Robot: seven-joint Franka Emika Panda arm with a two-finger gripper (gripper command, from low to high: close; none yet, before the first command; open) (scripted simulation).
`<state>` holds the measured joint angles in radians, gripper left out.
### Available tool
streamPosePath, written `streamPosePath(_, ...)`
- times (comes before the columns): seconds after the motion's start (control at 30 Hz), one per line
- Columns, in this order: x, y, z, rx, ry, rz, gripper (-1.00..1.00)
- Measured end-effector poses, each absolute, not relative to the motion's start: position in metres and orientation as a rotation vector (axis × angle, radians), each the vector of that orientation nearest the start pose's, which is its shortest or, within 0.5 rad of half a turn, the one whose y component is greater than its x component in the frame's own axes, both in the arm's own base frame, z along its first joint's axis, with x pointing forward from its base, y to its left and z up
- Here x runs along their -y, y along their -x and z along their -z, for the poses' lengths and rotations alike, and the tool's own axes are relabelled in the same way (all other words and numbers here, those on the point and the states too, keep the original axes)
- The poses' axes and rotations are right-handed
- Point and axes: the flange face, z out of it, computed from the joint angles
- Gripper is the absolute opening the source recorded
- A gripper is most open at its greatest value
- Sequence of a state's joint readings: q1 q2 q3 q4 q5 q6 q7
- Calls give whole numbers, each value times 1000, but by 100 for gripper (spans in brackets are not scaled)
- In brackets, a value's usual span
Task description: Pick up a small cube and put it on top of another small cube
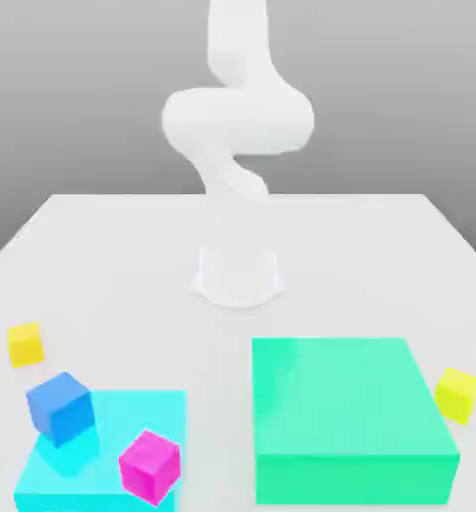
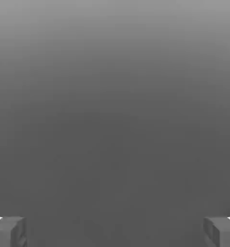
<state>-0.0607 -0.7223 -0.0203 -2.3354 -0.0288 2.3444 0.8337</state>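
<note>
One small yellow cube (image 1: 25, 345) sits on the table (image 1: 312, 270) at about 8 o'clock from the centre of the exterior view, and its match, the other small yellow cube (image 1: 458, 396), lies at about 4 o'clock, just beside the green block (image 1: 342, 395), which is at 9 o'clock from it. Neither is stacked, so one must be carried across to the other; the first seems the easier to grasp, having more bare table around it, while the green block could crowd a finger coming down on the second. From the first cube, the larger blue cube (image 1: 61, 409) is near at 5 o'clock, seen against the far edge of the cyan block (image 1: 162, 412); whether it rests fully on that block cannot be told. The magenta cube (image 1: 151, 467) is at 4 o'clock from the blue one, also over the cyan block. Farther out from the first cube, toward 2 o'clock, the white arm (image 1: 238, 120) rises from its base, well apart from every cube. In the hand view the gripper (image 2: 115, 232) has its two fingers spread wide with nothing between them, which suits an approach: they would need that room to straddle a cube before closing.
</note>
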Motion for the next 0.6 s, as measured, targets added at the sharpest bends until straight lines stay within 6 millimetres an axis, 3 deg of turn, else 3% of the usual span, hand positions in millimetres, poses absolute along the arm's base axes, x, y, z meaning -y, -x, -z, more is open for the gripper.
streamPosePath(0.13, 97, -407, -598, -1447, 2441, 867, 0)
streamPosePath(0.3, 180, -412, -505, -1757, 2381, 710, 0)
streamPosePath(0.43, 241, -391, -430, -1993, 2291, 566, 0)
streamPosePath(0.6, 302, -339, -337, -2262, 2127, 367, 0)
